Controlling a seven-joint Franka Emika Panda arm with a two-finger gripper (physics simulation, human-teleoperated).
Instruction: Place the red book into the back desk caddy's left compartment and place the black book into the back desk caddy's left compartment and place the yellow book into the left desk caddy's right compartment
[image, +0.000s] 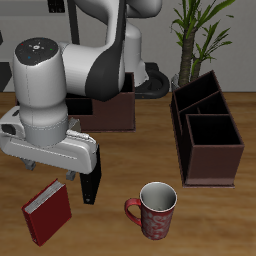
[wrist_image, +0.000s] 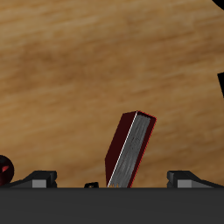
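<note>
Hovering over the worktop (image: 120, 165), the hand (image: 62, 176) has fingers apart, the red book (image: 48, 211) just below; it should centre, then descend squarely.

The table (image: 215, 215) is wood — warm brown with a visible streaky grain and a soft, matt look. The red book (image: 48, 212) has a smooth dark red hard cover, and the wrist view shows pale grey, paper-like page edges. The mug (image: 154, 209) looks like glazed ceramic — red, speckled, pale inside. The robot arm (image: 45, 85) has glossy white shells with black, plastic-looking joints.
</note>
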